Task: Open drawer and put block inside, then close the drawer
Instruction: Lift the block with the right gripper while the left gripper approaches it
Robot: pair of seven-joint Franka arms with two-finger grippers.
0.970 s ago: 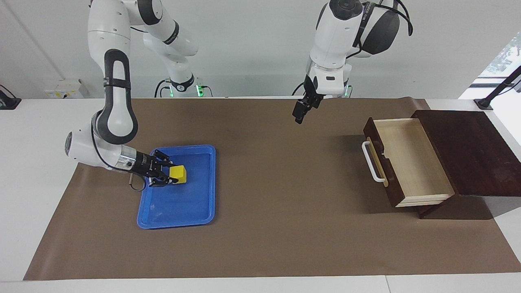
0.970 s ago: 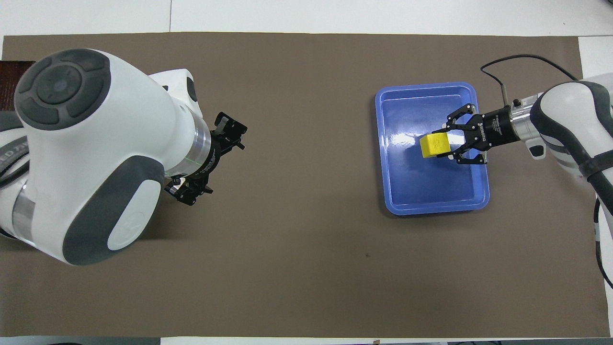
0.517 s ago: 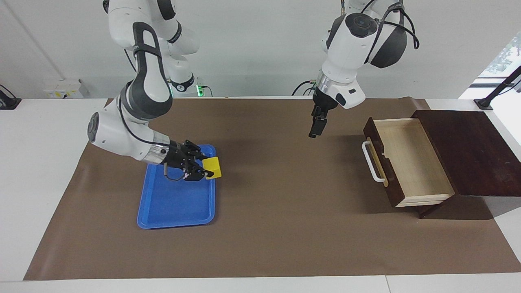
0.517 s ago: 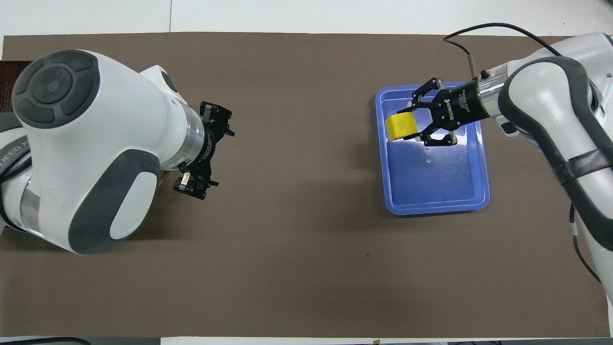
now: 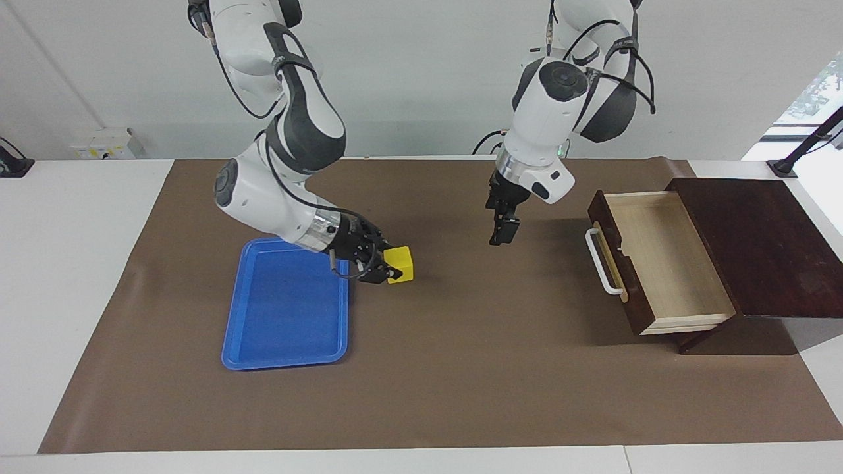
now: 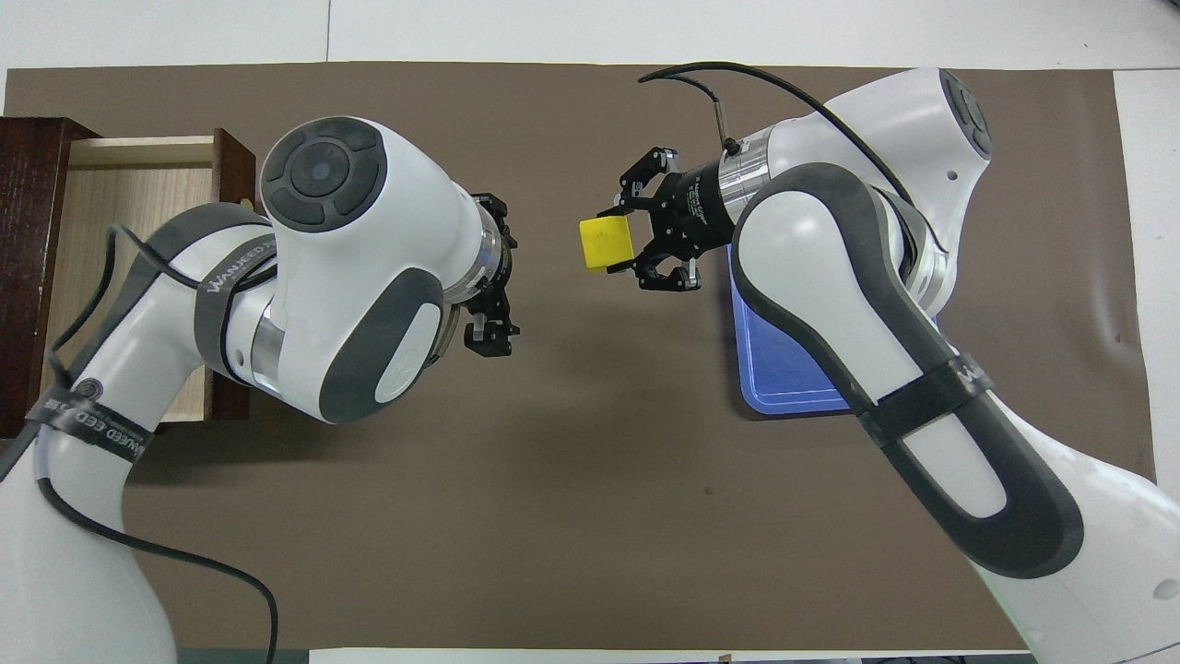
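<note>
Two arms: both in play, one carrying, one empty.
mat: brown mat (image 5: 461, 382) covers the working area; everything of the task sits on it.
cabinet: dark wooden cabinet (image 5: 757, 243) at the left arm's end of the table.
drawer: drawer (image 5: 665, 260) stands pulled well out, pale interior bare, white bar handle (image 5: 602, 262) facing the middle of the table. Opening step looks done.
tray: blue tray (image 5: 286, 329) at the right arm's end, nothing in it.
right gripper: right gripper (image 5: 388, 266) is over the mat just beside the tray's edge, fingers clamped on the block from two sides, links splayed outward; it points toward the drawer.
left gripper: left gripper (image 5: 498, 236) hangs over the mat between the block and the drawer front, fingers spread wide, nothing held. It points down.
block: block (image 5: 400, 264) is in the air in the right gripper's grip, clear of the tray, well apart from the drawer; overhead view agrees (image 6: 606, 243).
step: transport of the block toward the drawer, my read.
next: either carry on across to the drawer or hand over to the left gripper mid-table; cannot say which. A handover needs the open fingers lined up on the block's free faces before the right lets go.
left to do: block into drawer, then push the front shut.
</note>
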